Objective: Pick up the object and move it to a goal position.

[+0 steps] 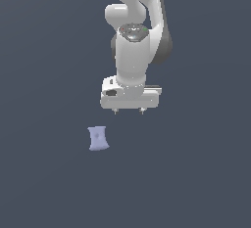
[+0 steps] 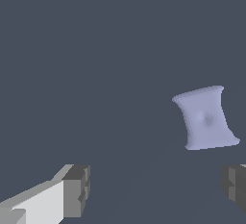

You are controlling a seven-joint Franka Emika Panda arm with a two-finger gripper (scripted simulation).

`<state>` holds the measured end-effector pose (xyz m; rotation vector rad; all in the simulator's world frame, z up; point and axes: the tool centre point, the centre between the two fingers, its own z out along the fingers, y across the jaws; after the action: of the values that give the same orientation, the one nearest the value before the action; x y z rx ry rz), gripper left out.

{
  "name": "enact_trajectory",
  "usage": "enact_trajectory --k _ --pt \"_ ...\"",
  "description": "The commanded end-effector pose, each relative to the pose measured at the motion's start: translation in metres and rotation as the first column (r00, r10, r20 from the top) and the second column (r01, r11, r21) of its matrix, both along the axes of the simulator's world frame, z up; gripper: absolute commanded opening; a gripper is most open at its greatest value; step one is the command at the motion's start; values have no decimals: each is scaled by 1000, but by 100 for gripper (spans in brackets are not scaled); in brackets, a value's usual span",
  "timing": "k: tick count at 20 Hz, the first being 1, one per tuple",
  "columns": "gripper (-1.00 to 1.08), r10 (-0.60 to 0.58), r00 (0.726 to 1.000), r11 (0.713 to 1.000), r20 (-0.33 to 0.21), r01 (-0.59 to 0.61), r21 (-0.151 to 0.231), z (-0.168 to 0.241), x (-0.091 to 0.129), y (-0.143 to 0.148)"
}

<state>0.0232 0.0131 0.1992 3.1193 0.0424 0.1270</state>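
White Panda arm comes down from the top of the exterior view, wrist pointing straight down, gripper (image 1: 129, 110) hanging above the dark slate-grey floor (image 1: 196, 183). Only two short fingertip nubs poke out under the white hand body in that view, set well apart. Wrist view confirms: grey finger pads (image 2: 77, 189) sit far apart at opposite sides of the frame, jaws spread wide, nothing between them, just bare floor (image 2: 96, 50). The object (image 1: 98, 138), a small pale lavender-blue pillow-like block with pinched sides and flared corners, lies flat on the floor, untouched. In the exterior view it is lower than the gripper and off to the exterior view's left of it, near but clearly apart, not under the fingers. In the wrist view the block (image 2: 206, 118) shows its top face with a faint dimple in the middle, slightly rotated, closer to one finger than the other and outside the gap between the pads. No goal marker visible in either view.
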Motion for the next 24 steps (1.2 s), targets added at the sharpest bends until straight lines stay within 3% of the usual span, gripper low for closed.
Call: enact_trajectory --k 1,13,24 --pt "100 0 1000 1000 0 0 0 0 0 0" --pt "100 -37 999 999 30 37 -4 22 1 -8" --pt "100 11 1000 1000 8 -11 -10 -2 11 -30"
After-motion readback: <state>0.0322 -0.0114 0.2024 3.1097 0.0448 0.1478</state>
